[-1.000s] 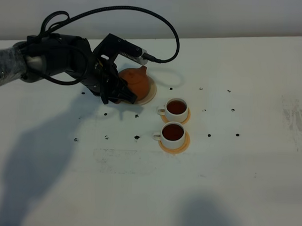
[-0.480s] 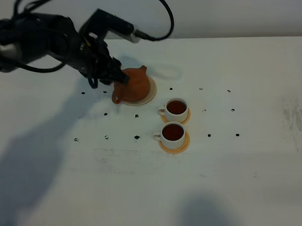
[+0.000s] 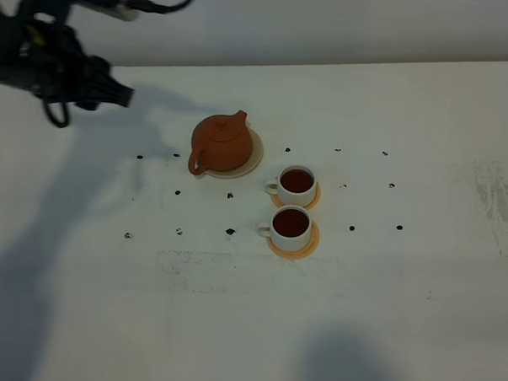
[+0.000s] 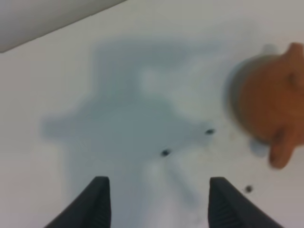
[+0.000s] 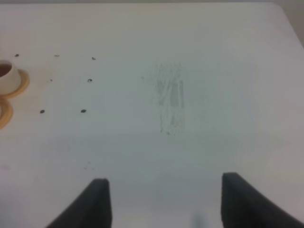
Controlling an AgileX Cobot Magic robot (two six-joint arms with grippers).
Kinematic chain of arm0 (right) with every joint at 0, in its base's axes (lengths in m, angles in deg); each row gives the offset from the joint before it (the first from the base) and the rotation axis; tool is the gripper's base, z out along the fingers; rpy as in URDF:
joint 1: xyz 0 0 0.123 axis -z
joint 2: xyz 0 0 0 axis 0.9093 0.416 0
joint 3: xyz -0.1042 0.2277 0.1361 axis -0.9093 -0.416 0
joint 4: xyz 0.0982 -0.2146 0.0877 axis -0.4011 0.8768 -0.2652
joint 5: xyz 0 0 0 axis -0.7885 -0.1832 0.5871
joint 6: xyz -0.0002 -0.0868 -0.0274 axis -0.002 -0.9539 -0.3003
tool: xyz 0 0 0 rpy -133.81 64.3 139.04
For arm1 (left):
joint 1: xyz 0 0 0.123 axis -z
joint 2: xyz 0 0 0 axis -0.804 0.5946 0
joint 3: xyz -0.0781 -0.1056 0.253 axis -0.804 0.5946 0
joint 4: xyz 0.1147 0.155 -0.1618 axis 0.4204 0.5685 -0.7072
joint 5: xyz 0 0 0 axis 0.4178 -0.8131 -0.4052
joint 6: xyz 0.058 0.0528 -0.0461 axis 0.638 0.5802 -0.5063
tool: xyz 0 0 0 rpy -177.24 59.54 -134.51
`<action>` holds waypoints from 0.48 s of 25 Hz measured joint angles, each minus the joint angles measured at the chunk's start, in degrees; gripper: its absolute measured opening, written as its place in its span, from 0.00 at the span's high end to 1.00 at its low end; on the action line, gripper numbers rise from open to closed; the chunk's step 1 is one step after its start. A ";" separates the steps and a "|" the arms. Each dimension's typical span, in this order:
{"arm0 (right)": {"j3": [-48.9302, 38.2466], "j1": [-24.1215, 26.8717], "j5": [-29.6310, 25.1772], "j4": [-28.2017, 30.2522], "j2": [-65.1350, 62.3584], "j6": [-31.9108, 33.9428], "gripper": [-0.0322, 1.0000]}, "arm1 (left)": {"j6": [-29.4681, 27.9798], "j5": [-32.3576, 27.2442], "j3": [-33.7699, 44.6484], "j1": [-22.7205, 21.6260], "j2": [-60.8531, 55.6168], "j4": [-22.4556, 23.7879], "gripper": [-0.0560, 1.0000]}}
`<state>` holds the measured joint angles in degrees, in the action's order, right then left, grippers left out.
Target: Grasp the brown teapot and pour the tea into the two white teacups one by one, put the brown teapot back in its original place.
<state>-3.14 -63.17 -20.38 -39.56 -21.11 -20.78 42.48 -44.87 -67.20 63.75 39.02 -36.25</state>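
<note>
Withdrawn left pincer [image 3: 115, 92]; brown teapot [image 3: 221, 143] unobstructed.

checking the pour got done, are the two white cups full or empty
Full. Both white teacups show dark tea nearly to the rim, standing upright on orange coasters.

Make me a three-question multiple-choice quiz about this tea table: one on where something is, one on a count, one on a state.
1. Where does the brown teapot stand?
A. on the beige coaster
B. on the bare table
C. in a gripper

2. How many white teacups hold tea?
A. none
B. one
C. two

3. The left gripper is:
A. gripping the teapot
B. open, holding nothing
C. gripping a cup

Key: 1 A, the disc shows beneath it; 2 C, both look dark inside; 3 B, its fingers stand apart over bare table.
</note>
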 joint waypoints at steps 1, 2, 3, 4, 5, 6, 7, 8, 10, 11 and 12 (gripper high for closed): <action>0.00 0.00 0.00 0.00 0.00 0.00 0.47 | 0.00 0.10 1.71 -1.27 -2.10 -0.04 0.51; 0.00 0.00 0.00 0.00 0.00 0.00 0.47 | -0.02 0.13 3.57 -2.51 -4.34 -0.04 0.51; 0.00 0.00 0.00 0.00 0.00 0.00 0.47 | -0.06 0.27 5.20 -3.67 -6.68 -0.04 0.51; 0.00 0.00 0.00 0.00 0.00 0.00 0.47 | -0.06 0.28 7.26 -4.59 -8.75 -0.04 0.51; 0.00 0.00 0.00 0.00 0.00 0.00 0.47 | -0.06 0.28 9.41 -5.68 -11.36 -0.04 0.51; 0.00 0.00 0.00 0.00 0.00 0.00 0.47 | -0.06 0.35 11.58 -6.78 -14.15 -0.04 0.51; 0.00 0.00 0.00 0.00 0.00 0.00 0.47 | -0.13 0.41 13.39 -7.68 -16.59 -0.04 0.51; 0.00 0.00 0.00 0.00 0.00 0.00 0.47 | -0.12 0.41 15.55 -8.77 -19.58 -0.17 0.51; 0.00 0.00 0.00 0.00 0.00 0.00 0.47 | -0.40 -0.27 19.28 -11.09 -25.68 -0.37 0.51; 0.00 0.00 0.00 0.00 0.00 0.00 0.47 | -0.65 -0.78 21.13 -12.04 -28.11 -0.43 0.51; 0.00 0.00 0.00 0.00 0.00 0.00 0.47 | -1.05 -1.83 22.79 -13.08 -30.99 -0.43 0.51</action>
<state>-3.14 -63.17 -20.38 -39.56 -21.11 -20.78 41.43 -46.71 -44.41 50.66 8.02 -36.68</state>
